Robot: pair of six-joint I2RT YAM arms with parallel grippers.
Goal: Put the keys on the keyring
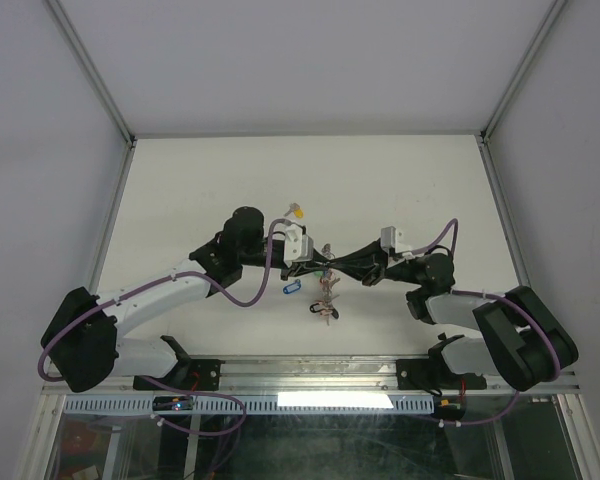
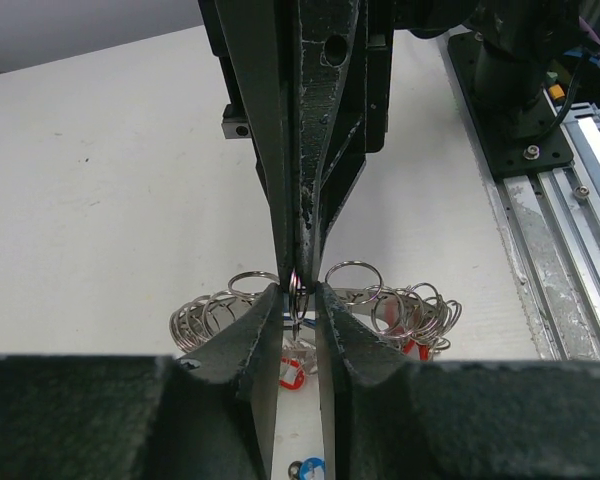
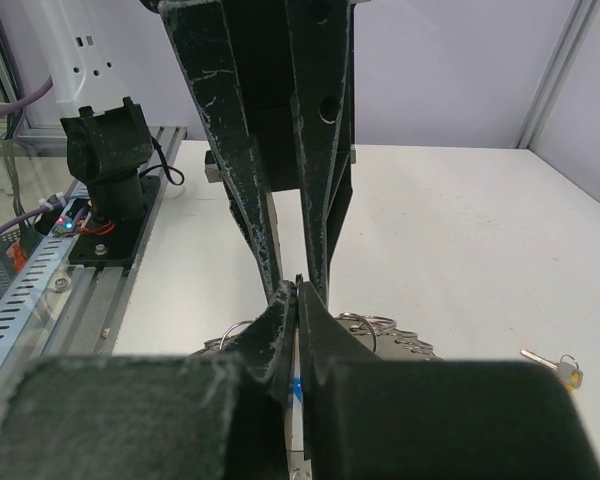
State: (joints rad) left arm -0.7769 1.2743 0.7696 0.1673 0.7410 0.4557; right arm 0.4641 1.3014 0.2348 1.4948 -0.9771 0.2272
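The keyring (image 2: 392, 302), a silver band fringed with small rings and red tags, hangs above the white table (image 1: 180, 200) from my right gripper; it also shows in the top view (image 1: 326, 296) and the right wrist view (image 3: 380, 330). My right gripper (image 3: 298, 290) is shut on a small silver ring (image 2: 297, 288), held edge-on over the keyring. My left gripper (image 2: 299, 300) is almost shut, its fingers (image 2: 255, 335) on either side of the right fingertips. The blue-tagged key (image 1: 290, 288) lies beneath the left gripper. The yellow-tagged key (image 1: 298, 210) lies apart, farther back, and shows in the right wrist view (image 3: 555, 368).
An aluminium rail (image 1: 310, 372) with the arm bases runs along the near table edge. Grey enclosure walls and frame posts (image 1: 95, 75) bound the table at the back and sides.
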